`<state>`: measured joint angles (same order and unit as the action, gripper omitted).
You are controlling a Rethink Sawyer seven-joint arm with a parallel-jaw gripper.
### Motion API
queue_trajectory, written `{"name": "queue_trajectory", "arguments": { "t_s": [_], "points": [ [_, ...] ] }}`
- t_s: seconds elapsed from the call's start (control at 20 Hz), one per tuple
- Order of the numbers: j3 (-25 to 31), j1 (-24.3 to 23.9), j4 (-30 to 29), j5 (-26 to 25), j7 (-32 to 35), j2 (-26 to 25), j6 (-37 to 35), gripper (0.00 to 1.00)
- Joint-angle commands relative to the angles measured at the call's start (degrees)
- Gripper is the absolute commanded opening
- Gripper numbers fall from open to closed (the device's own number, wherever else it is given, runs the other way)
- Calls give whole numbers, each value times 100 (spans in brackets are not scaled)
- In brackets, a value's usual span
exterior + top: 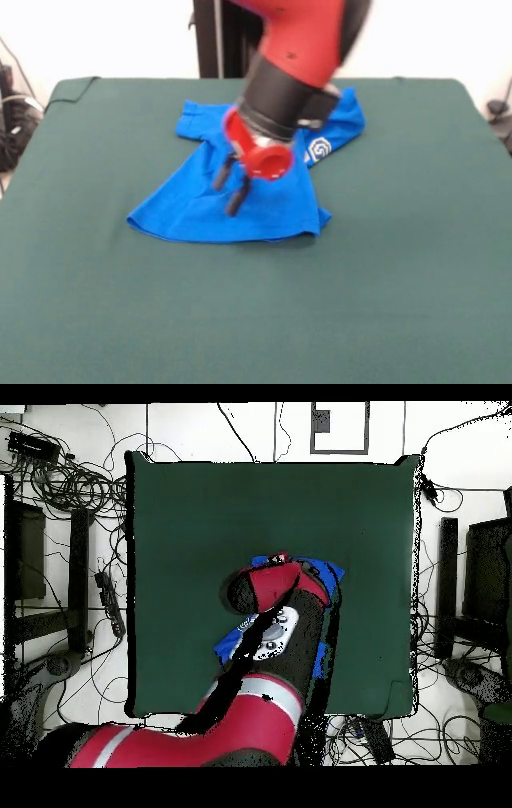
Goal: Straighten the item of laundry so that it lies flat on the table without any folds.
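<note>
The gripper (230, 188) hangs over the crumpled T-shirt (192, 212), fingers (219, 176) parted and holding nothing. The shirt lies toward the table's (400, 280) pedestal-side edge, roughly midway between the side edges. To flatten it well, I'd pinch one loose layer only — best at the bunched sleeve nearest the pedestal — and draw it outward, low over the cloth. The front view shows the folds, a white printed logo (318, 150) and the finger gap; the overhead view hides most of the shirt (322, 571) under the arm (270, 639) — there it peeks out only at the edges.
</note>
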<state>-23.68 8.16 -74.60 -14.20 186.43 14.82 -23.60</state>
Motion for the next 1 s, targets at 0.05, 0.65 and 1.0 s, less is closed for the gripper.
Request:
{"name": "queue_trajectory", "arguments": {
  "t_s": [0.05,0.65,1.0],
  "points": [
    [111,548,209,723,1188,-791,-1290,100],
    [408,409,67,1384,796,-1329,-876,100],
    [996,-99,-307,1419,453,-1149,758,100]
  ]
}}
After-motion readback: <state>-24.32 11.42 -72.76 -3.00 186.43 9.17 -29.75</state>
